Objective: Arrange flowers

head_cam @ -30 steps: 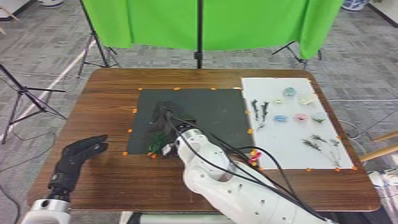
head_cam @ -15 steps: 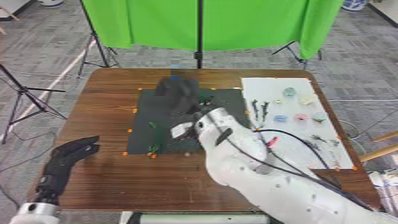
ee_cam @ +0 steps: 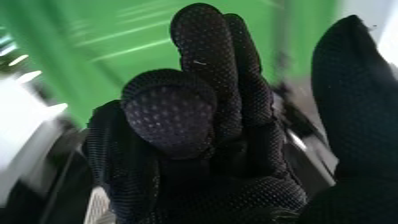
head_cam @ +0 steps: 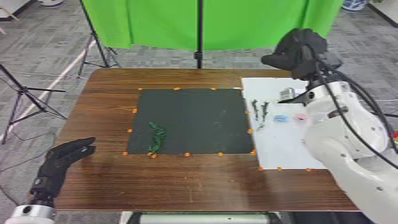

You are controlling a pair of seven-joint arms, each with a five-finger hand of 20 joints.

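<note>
In the head view, my right hand [head_cam: 300,49] is raised at the far right, beyond the far edge of the white sheet [head_cam: 280,145], its forearm covering the sheet's right part. The right wrist view has the same hand [ee_cam: 222,190] open and empty, most fingers extended, one bent forward. My left hand [head_cam: 67,155] hovers slightly open over the table's left side. A green stem [head_cam: 157,137] lies on the dark mat [head_cam: 191,110]. On the sheet are dark sprigs [head_cam: 264,111], a blue flower [head_cam: 281,118] and a pink flower [head_cam: 300,117]; the right arm hides whatever lies farther right.
Orange markers [head_cam: 187,154] line the mat's edge on the brown table [head_cam: 178,185]. A green backdrop [head_cam: 151,25] hangs behind the table on a black stand, and tripods stand on the floor at the left.
My right hand has swung from over the dark mat to the far right, uncovering the mat and the green stem. My left hand has shifted slightly toward the left.
</note>
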